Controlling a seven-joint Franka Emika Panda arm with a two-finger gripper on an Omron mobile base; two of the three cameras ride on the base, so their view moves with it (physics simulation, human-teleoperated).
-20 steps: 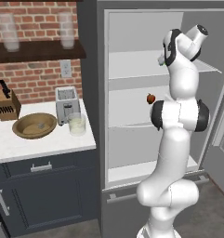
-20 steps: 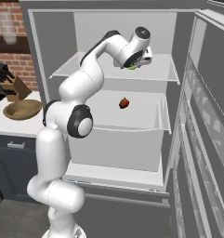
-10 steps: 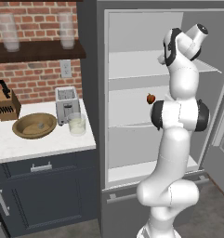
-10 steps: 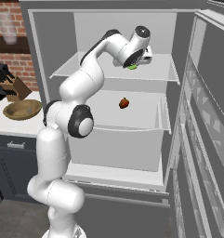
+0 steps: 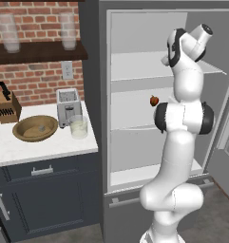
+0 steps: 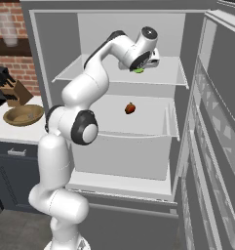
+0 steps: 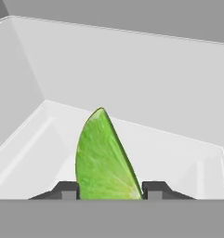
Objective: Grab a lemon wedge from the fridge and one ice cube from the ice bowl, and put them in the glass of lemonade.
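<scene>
Left base view showed me the fridge (image 5: 149, 118) standing open, a small red fruit (image 5: 154, 100) on its middle shelf, and on the counter the wooden ice bowl (image 5: 35, 128) with an ice cube (image 5: 40, 127) in it, the glass of lemonade (image 5: 79, 127) just beside the toaster (image 5: 68, 107). Right base view put my gripper (image 6: 141, 68) low over the upper shelf, right at the lemon wedge (image 6: 138, 71). Hand view had the wedge upright between both fingertips (image 7: 67, 190), each touching a side, so I read the fingers as pinching it on the shelf.
</scene>
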